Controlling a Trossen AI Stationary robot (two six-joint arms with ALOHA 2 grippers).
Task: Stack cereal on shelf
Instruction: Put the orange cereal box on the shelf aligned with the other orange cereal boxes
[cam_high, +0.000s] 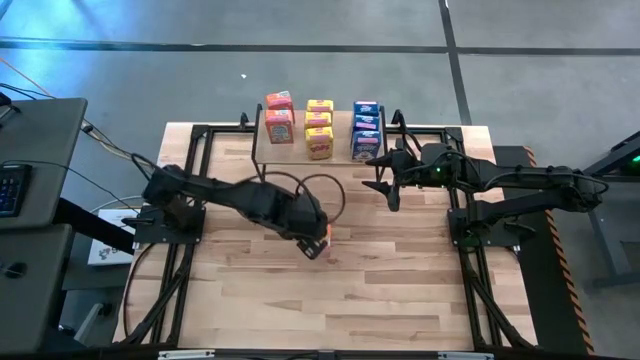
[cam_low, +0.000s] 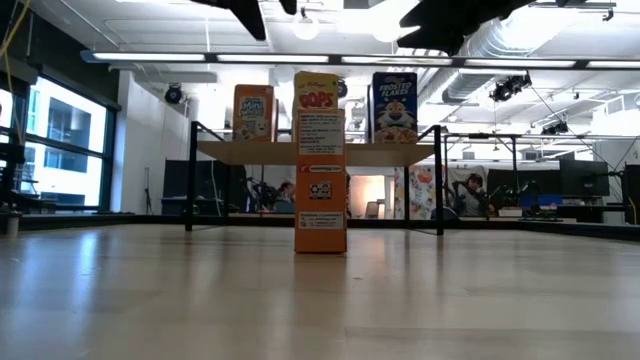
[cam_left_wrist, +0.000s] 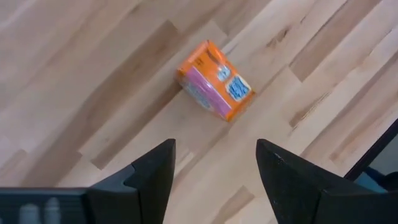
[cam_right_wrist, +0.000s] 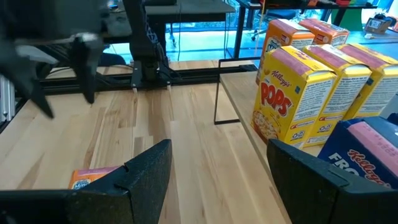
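One orange-red cereal box (cam_high: 326, 240) stands upright on its bottom end on the table (cam_low: 320, 190), in front of the shelf. My left gripper (cam_left_wrist: 214, 165) hangs open above it, fingers pointing down; the box (cam_left_wrist: 214, 81) shows beyond the fingertips, untouched. The shelf (cam_high: 298, 150) stands at the table's far side and carries two orange-red boxes (cam_high: 279, 113), three yellow boxes (cam_high: 319, 123) and three blue boxes (cam_high: 365, 127), standing in rows on its top. My right gripper (cam_high: 385, 185) is open and empty, just in front of the shelf's right end, near the blue boxes (cam_right_wrist: 367, 149).
Black metal frames (cam_high: 190, 190) (cam_high: 470, 215) run along the table's left and right sides under the arm bases. Bare wood (cam_high: 330, 300) stretches between the lone box and the near edge. The shelf's thin black legs (cam_low: 192, 175) stand on the tabletop.
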